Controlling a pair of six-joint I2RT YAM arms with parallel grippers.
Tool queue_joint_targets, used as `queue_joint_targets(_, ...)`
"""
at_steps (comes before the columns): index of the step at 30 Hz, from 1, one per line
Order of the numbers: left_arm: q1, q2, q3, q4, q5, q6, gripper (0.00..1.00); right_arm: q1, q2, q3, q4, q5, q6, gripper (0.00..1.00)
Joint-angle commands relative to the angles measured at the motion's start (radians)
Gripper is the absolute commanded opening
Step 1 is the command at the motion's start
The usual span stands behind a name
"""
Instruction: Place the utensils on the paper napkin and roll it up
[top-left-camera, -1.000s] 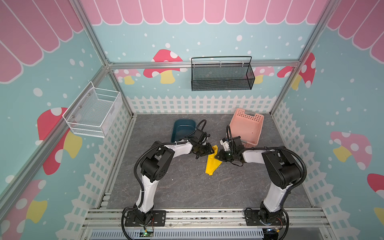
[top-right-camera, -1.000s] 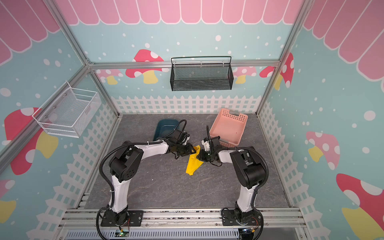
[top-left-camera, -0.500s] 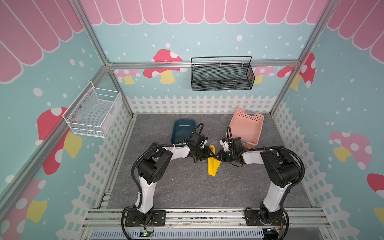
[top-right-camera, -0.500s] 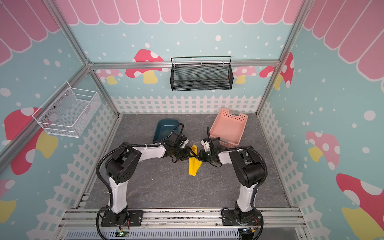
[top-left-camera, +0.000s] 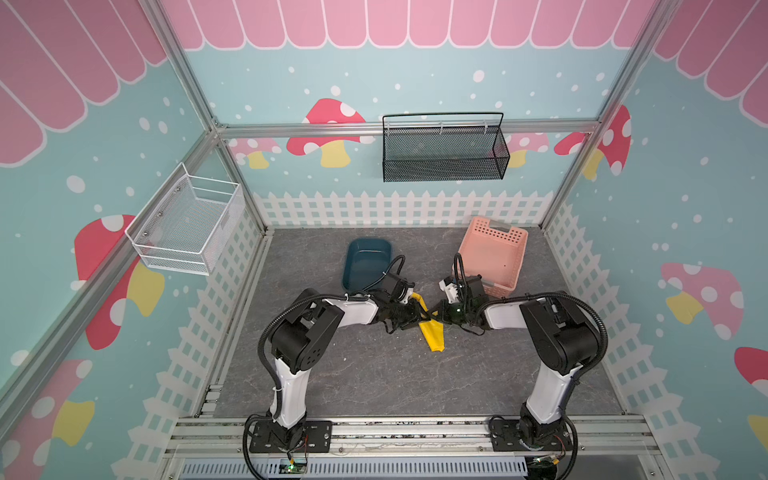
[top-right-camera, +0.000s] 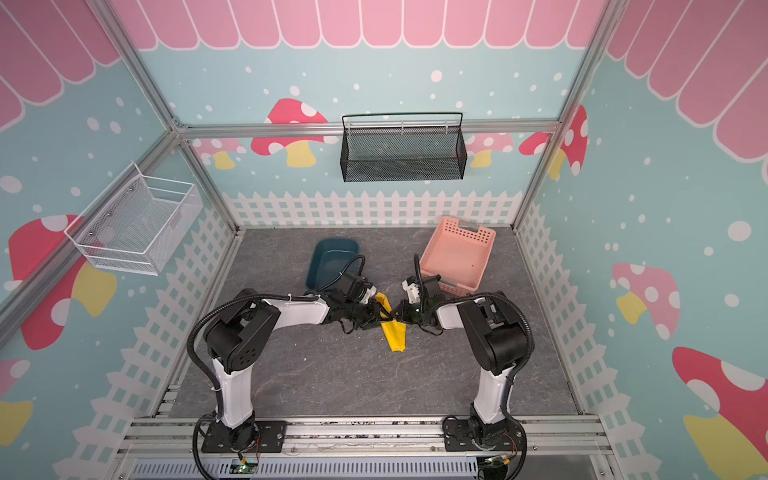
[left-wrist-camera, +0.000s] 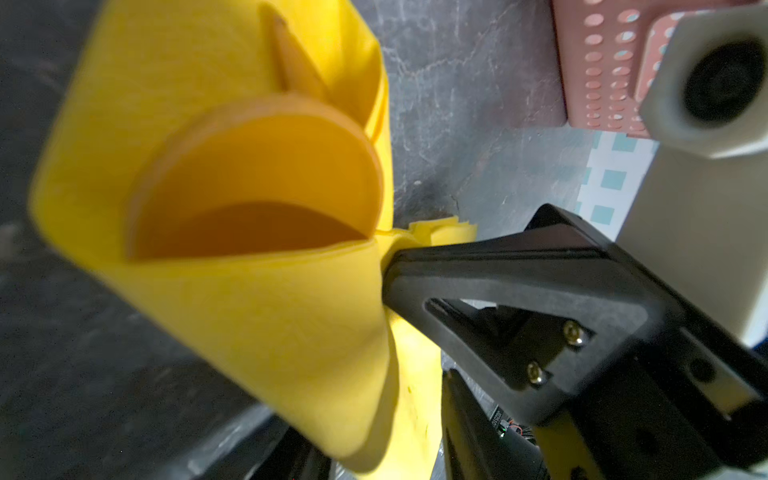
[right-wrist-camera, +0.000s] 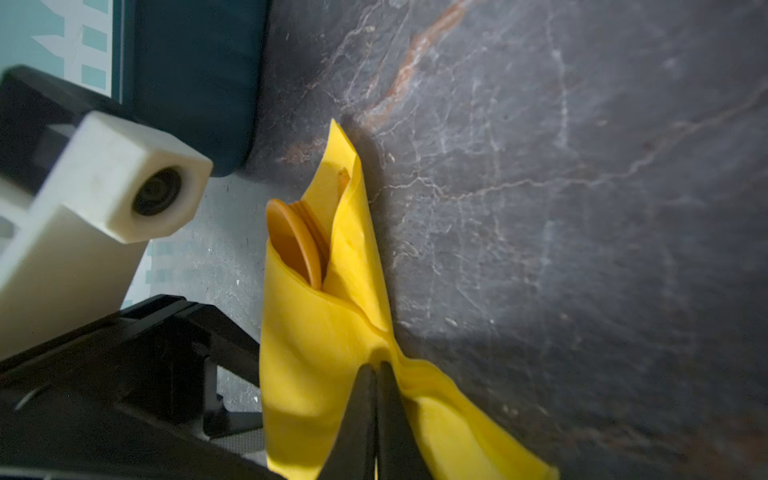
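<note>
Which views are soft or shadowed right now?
Left wrist view: the napkin and spoon fill the frame, too close, so their edges are soft. Right wrist view: the table veining is fairly crisp, the napkin throws a dark shadow beside it, and the right gripper is underlit in the foreground. In both top views: even light, no glare, sharp.

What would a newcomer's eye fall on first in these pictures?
The bright yellow napkin in the middle of the grey table, rolled up, with an orange spoon peeking from its open end. The right gripper pinches its edge, and the left gripper is close beside it. Behind them stand a blue tub and a pink basket.
</note>
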Motion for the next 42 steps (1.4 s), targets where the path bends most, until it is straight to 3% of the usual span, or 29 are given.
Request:
queue_joint_targets(1, -0.008, -0.015, -0.053, 0.056, -0.033, -0.073, 0.43, 0.014, 0.084, -0.067, -0.203, 0.096, 0.003, 0.06)
queue_joint_targets(13, -0.002, -0.018, -0.087, 0.178, -0.163, -0.108, 0.43, 0.014, 0.075, -0.087, -0.186, 0.085, 0.013, 0.06)
queue_joint_targets(22, 0.003, 0.018, -0.062, 0.150, -0.123, -0.109, 0.40, 0.015, 0.070, -0.090, -0.182, 0.079, 0.016, 0.06)
queue_joint_targets(29, -0.006, 0.017, -0.021, -0.005, -0.173, -0.039, 0.31, 0.016, 0.071, -0.091, -0.182, 0.079, 0.016, 0.06)
queue_joint_targets(42, -0.006, 0.007, 0.006, -0.050, -0.199, 0.024, 0.08, 0.015, -0.014, -0.075, -0.210, 0.079, 0.023, 0.07)
